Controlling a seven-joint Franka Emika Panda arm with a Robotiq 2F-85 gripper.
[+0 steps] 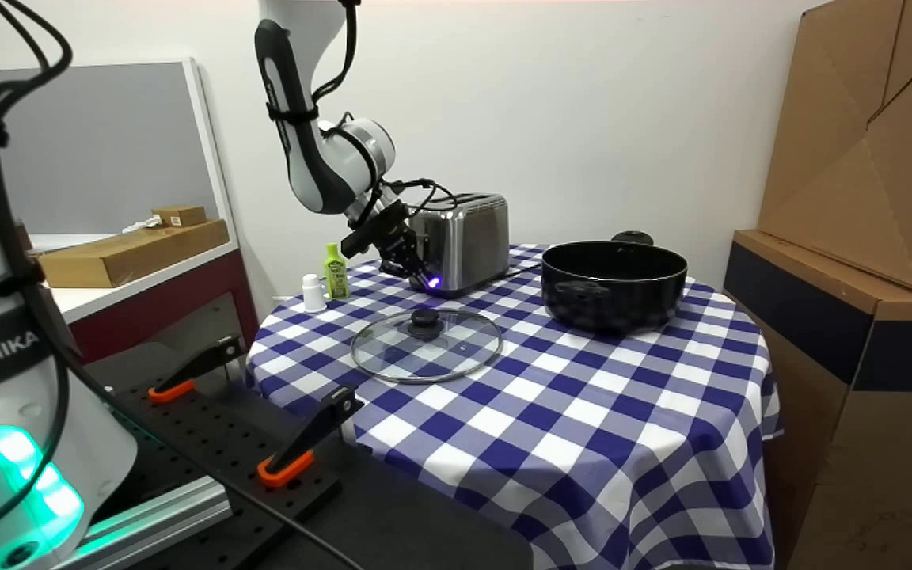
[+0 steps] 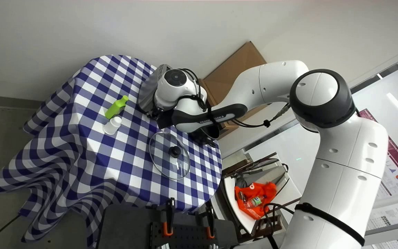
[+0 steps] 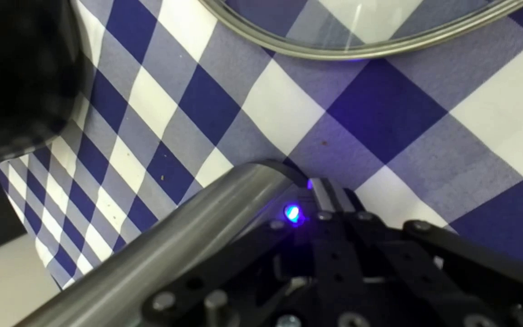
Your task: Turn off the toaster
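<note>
The shiny silver toaster (image 1: 481, 241) stands at the back of the cloth-covered table. It is partly hidden behind the arm in an exterior view (image 2: 147, 90), and its rounded metal side fills the lower left of the wrist view (image 3: 189, 231). A blue light (image 3: 293, 213) glows on its end panel; it also shows low on that panel in an exterior view (image 1: 434, 282). My gripper (image 3: 333, 195) is shut with nothing seen between its fingers. Its tips point down, close beside the end panel and the light (image 1: 424, 277). Whether they touch the panel I cannot tell.
A glass lid (image 1: 427, 348) with a black knob lies in front of the toaster. A black pot (image 1: 614, 289) stands beside it. A green bottle (image 1: 336, 273) and a white cup-like object (image 1: 313, 294) stand on the gripper's opposite side. Boxes (image 1: 860, 158) are stacked beside the table.
</note>
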